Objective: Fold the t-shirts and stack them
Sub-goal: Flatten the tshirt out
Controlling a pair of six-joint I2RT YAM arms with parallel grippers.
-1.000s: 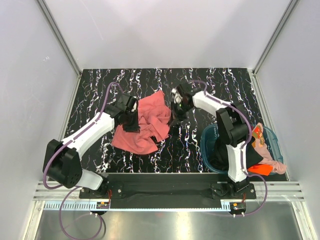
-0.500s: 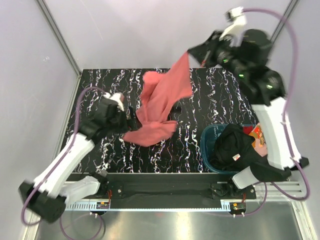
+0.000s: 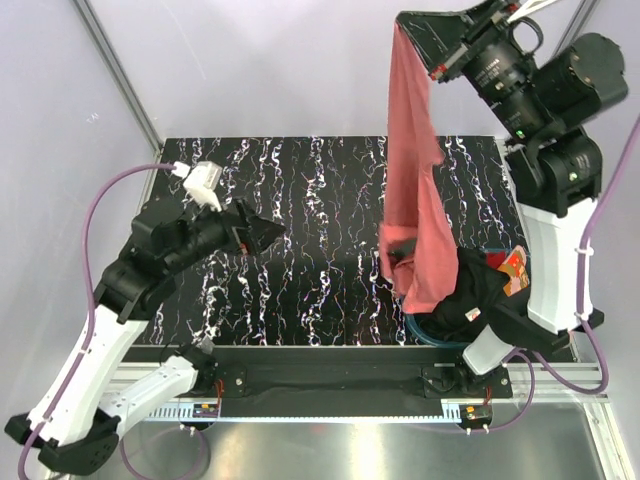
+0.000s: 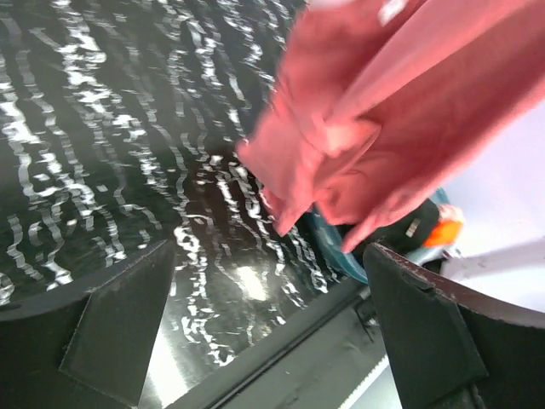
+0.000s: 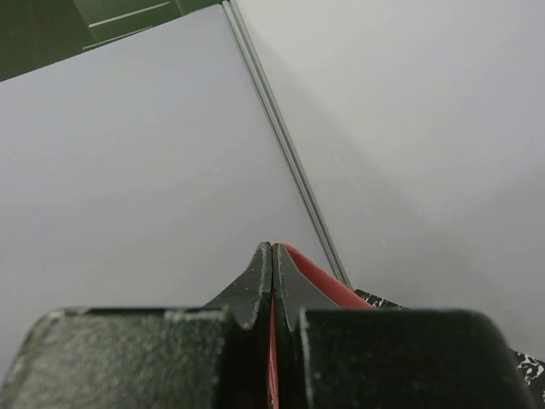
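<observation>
Up high, right claw (image 5: 272, 266) grips salmon shirt (image 3: 410, 150)

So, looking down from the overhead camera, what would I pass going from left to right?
The left end effector, standing open → the salmon-red t-shirt, hanging from above → the black t-shirt.

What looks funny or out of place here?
The salmon-red fabric t-shirt dangles bunched from the shut right gripper, high above the black marbled table, its lower end by the round teal plastic basket, not laid flat.
</observation>
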